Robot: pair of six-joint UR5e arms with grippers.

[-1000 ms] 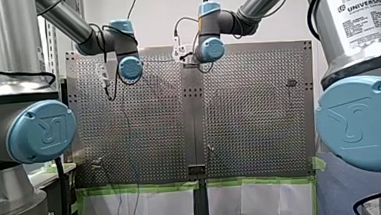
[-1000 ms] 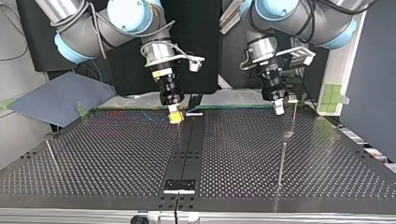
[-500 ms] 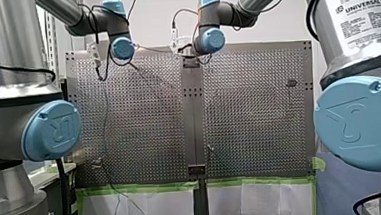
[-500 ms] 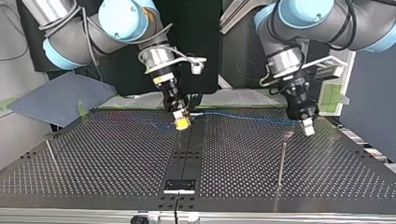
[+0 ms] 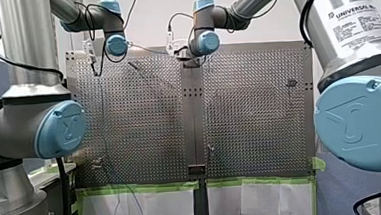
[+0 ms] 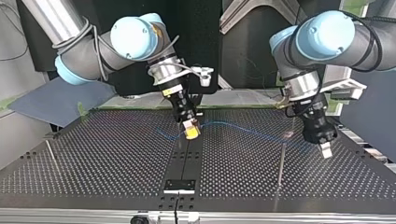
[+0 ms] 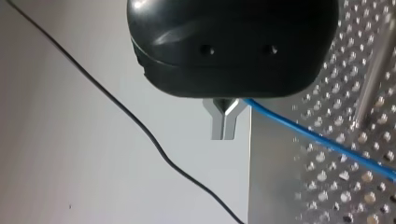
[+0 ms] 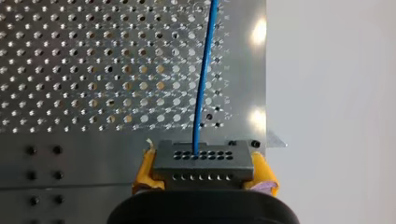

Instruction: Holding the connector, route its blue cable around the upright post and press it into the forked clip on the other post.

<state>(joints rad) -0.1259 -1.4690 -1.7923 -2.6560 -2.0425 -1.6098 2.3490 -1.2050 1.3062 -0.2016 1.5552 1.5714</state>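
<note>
Since 1 s ago, my left gripper [image 6: 326,150] has swung from the far edge towards the near right of the top view and now sits just right of the upright post [image 6: 282,161]. My right gripper [image 6: 190,130] has come slightly nearer along the table's dark middle strip. The blue cable [image 8: 201,93] is now drawn out between the two grippers.

Writing: the label [image 5: 355,13] on my right arm's tube in the front view reads "UNIVERSAL R…", and the small print below is too small to read. The blue joint caps carry a UR logo.

Pose: my right arm comes in at the top view's left, wrist bent, gripper tilted down over the middle strip. My left arm comes in at the top view's right, gripper angled down and outward, low over the perforated table [image 6: 116,158].

Right wrist view: the yellow pads are clamped on the dark connector [image 8: 203,161], and the cable leaves its face and runs ahead over the perforated plate.

Left wrist view: the metal fingers [image 7: 218,122] are pinched together with the cable coming out between them. A blurred post stands beside the cable.
</note>
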